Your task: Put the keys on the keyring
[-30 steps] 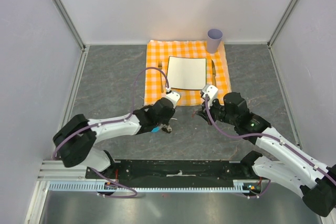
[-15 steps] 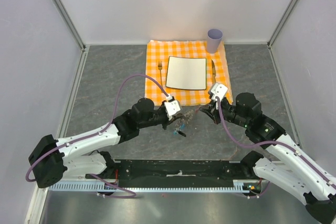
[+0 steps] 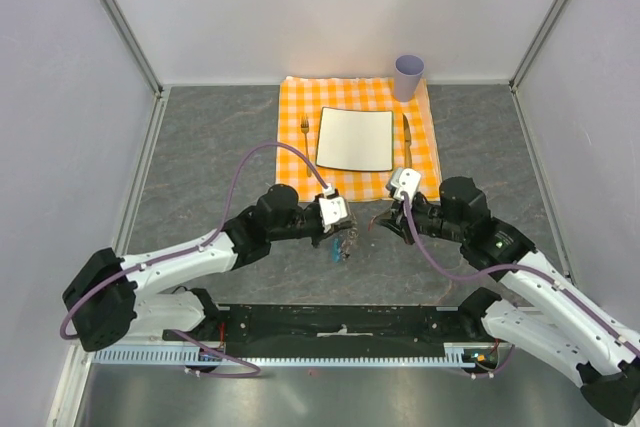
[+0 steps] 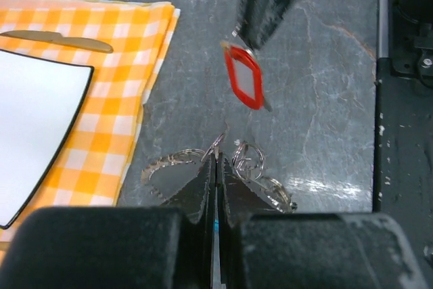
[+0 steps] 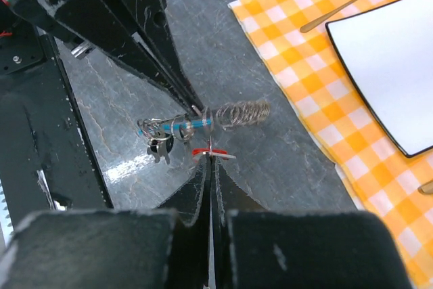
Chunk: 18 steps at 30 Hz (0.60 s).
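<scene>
The left gripper (image 4: pixel 216 167) is shut tight on the keyring (image 4: pixel 247 158), whose silver loops hang to either side of the fingertips. The right gripper (image 5: pixel 210 162) is shut on one end of the red-headed key (image 4: pixel 245 79), which is held just beside the keyring but apart from it. Both things are carried above the bare table (image 3: pixel 200 147), about midway across it, between the near edge of the checked cloth (image 3: pixel 295 172) and the table's near edge. The step in hand is judged to be the threading of the key onto a loop. For that, the keyring is best kept steady while the key is eased in slowly and its small hole is lined up with the loop's open end. Neither the hole nor the opening can be made out, so small corrections are likely to be needed. As the key is pinched only at its tip, it could twist or slip if pushed hard. Two keys, one keyring, one cloth, one plate (image 3: pixel 355 137), one fork (image 3: pixel 304 132), one knife (image 3: pixel 407 137) and one cup (image 3: pixel 408 75) are counted.
</scene>
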Motion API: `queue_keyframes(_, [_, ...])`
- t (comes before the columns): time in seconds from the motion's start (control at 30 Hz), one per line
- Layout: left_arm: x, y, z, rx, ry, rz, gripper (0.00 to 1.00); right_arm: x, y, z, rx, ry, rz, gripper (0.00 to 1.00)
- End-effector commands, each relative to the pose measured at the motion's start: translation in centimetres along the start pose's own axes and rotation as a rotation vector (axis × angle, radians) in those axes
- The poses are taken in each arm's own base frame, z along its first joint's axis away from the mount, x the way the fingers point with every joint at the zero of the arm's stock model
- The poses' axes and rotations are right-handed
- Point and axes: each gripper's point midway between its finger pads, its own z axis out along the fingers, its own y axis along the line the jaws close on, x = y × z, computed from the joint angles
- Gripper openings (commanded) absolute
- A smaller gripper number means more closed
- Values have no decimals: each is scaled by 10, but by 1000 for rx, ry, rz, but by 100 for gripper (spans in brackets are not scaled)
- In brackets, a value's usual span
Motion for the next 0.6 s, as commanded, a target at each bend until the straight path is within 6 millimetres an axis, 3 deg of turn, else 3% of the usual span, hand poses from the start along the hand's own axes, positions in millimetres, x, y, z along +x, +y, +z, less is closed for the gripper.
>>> queue_keyframes(0.0, [-11, 38, 1, -148, -52, 3, 2, -2, -1, 9, -13, -6, -8, 0])
queue_keyframes(0.03, [16, 62, 0, -258, 65, -58, 2, 0, -9, 9, 32, 1, -5, 0])
queue_keyframes(0.07, [31, 78, -6, -305, 121, -132, 2, 0, -13, 8, 53, 1, -3, 0])
queue_keyframes(0.13, [50, 82, -5, -311, 223, -185, 2, 1, -21, 6, 105, 3, -1, 0])
queue_keyframes(0.17, [64, 74, 3, -271, 263, -206, 2, 0, -23, 4, 120, -4, -4, 0])
queue_keyframes(0.23, [70, 56, 13, -173, 279, -236, 2, -2, -28, 2, 155, -15, -3, 0])
queue_keyframes(0.27, [84, 46, 21, -128, 322, -266, 2, -3, -30, 1, 167, -22, -3, 0])
queue_keyframes(0.33, [86, 35, 29, -69, 349, -282, 2, -4, -31, -1, 180, -25, -1, 0])
queue_keyframes(0.37, [99, 25, 29, -37, 409, -298, 2, -3, -32, -1, 187, -24, 4, 0])
queue_keyframes(0.57, [110, 11, 35, 7, 482, -255, 2, -2, -35, -2, 206, -25, 7, 0])
